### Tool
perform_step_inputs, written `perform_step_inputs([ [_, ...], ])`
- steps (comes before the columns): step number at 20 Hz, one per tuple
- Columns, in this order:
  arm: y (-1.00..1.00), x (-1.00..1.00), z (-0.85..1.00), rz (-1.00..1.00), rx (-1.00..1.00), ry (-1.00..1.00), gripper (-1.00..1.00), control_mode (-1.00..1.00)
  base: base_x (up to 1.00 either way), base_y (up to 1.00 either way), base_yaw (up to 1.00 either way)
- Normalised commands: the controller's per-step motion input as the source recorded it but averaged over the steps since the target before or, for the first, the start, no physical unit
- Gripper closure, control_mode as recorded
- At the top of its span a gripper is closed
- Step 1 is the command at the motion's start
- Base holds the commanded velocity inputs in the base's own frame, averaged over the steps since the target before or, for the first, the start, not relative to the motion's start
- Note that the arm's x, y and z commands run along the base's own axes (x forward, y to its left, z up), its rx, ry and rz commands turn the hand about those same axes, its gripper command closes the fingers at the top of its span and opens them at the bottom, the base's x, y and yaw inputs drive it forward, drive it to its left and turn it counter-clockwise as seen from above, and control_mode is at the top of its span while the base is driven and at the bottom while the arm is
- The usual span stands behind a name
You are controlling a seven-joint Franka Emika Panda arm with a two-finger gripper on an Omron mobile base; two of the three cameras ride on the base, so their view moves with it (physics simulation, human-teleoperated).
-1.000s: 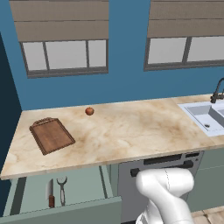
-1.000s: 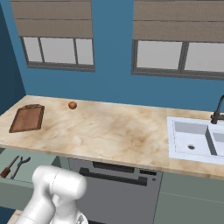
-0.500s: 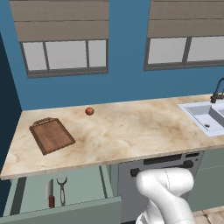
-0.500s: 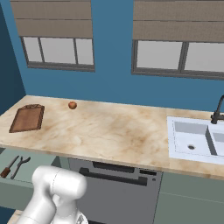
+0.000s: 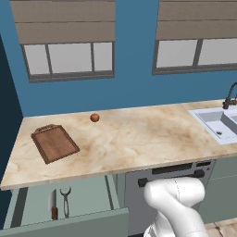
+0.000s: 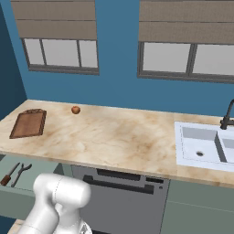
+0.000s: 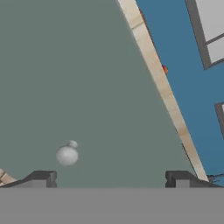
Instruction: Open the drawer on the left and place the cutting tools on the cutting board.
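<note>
You are looking at an arm (image 5: 178, 203) showing smooth, glossy white casing, rounded like a fat elbow, shading to grey underneath. From the right base camera the arm is presenting the same bulbous white shell. At the gripper (image 7: 111, 177), two small dark grey fingertips (image 7: 41, 177) are showing blocky, squared shapes.

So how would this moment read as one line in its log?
drawer: open | cutting tools: inside it | cutting board: bare | gripper: open, facing knob

The white arm (image 5: 178, 203) folds low, its pincer (image 7: 112, 178) spread wide, holding nothing
</note>
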Motion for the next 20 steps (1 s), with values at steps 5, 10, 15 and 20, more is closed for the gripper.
perform_step_inputs([
  [5, 0.0, 0.03, 0.21, 0.0, 0.0, 0.05, -1.0, -1.0, 0.0, 0.0, 0.0],
  [10, 0.0, 0.07, 0.18, 0.02, 0.0, 0.11, -1.0, -1.0, 0.0, 0.0, 0.0],
  [15, -0.18, 0.06, 0.12, 0.06, 0.02, 0.16, -1.0, -1.0, 0.0, 0.0, 0.0],
  [20, -0.05, 0.1, 0.0, 0.06, 0.08, 0.16, -1.0, -1.0, 0.0, 0.0, 0.0],
])
